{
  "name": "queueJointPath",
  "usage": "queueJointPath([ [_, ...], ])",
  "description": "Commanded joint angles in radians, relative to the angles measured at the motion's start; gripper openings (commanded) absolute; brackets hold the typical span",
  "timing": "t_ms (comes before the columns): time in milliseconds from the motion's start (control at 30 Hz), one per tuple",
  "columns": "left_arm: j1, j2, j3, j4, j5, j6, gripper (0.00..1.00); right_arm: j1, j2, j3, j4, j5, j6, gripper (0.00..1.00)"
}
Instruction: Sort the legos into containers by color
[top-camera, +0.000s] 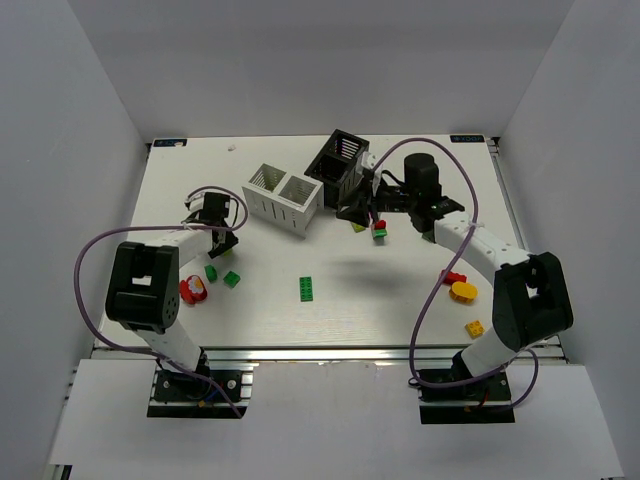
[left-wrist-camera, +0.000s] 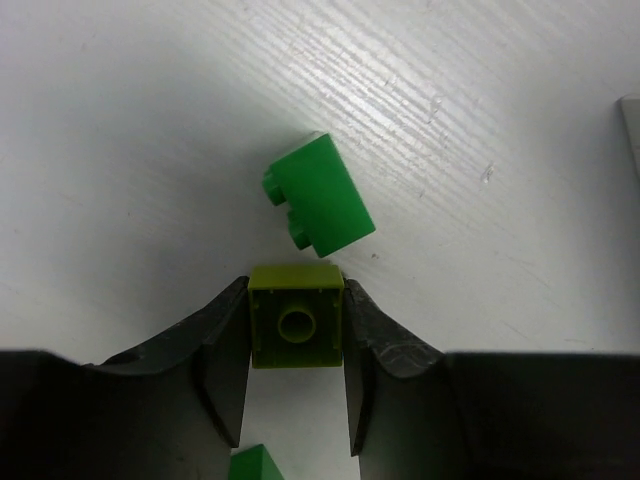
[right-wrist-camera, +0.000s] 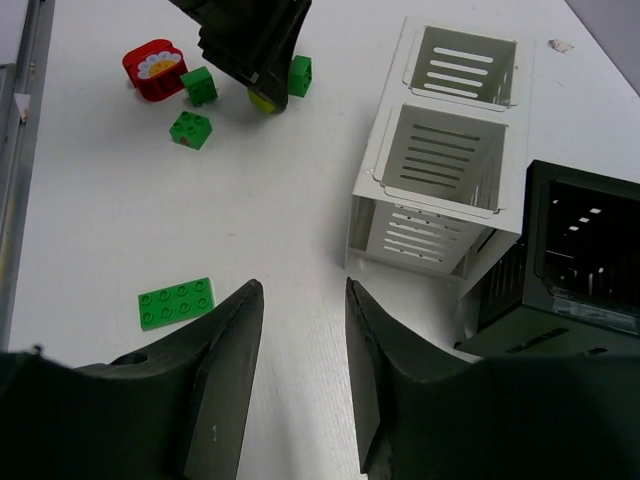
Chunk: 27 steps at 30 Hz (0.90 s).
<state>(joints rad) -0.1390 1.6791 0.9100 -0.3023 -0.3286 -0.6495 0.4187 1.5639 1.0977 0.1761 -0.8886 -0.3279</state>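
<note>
The left tool (left-wrist-camera: 295, 292) is gripping a lime green brick (left-wrist-camera: 296, 325) narrowly, both fingers pressing on its sides, low over the bench (left-wrist-camera: 120, 120) in the left part. A green brick (left-wrist-camera: 318, 195) is lying just beside it, apart from the fingers. I cannot tell whether the lime brick is resting on the surface or hanging a little above it. So, in my judgement, the step in hand is the picking of this lime piece. The next move is probably asking for a straight lift, so the neighbour is not getting pushed, and then a carry to the right toward the white container (top-camera: 283, 197), whose two compartments are looking empty from the right wrist view. The black container (top-camera: 340, 165) is standing just beside it, farther back and to the right. In front of these the right tool (right-wrist-camera: 302, 300) is hanging half open, with nothing between its jaws. A red-and-green piece (top-camera: 379, 233) is lying close under it in the top view. Further right, a red brick (top-camera: 455, 277) and an orange-yellow brick (top-camera: 463, 291) are waiting near the right edge
</note>
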Motion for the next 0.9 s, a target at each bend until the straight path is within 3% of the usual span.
queueJointPath([
  [0,0.006,0.007,0.023,0.023,0.006,0.005,0.41,-0.020,-0.036,0.007,0.049,-0.006,0.021,0.44],
  [200,0.006,-0.033,0.015,0.017,0.023,0.010,0.16,-0.024,-0.034,0.008,0.046,-0.009,0.029,0.44],
  [267,0.006,-0.076,0.001,0.019,0.043,0.011,0.13,-0.023,-0.036,0.007,0.045,0.002,0.027,0.43],
  [567,0.006,-0.344,-0.169,0.175,0.269,0.045,0.05,-0.032,-0.024,-0.007,0.048,0.111,0.088,0.19],
  [733,0.004,-0.452,-0.152,0.223,0.382,0.056,0.03,-0.041,-0.019,-0.032,0.052,0.148,0.121,0.18],
  [867,0.004,-0.437,-0.053,0.218,0.413,0.067,0.03,-0.043,-0.025,-0.053,0.056,0.163,0.122,0.22],
])
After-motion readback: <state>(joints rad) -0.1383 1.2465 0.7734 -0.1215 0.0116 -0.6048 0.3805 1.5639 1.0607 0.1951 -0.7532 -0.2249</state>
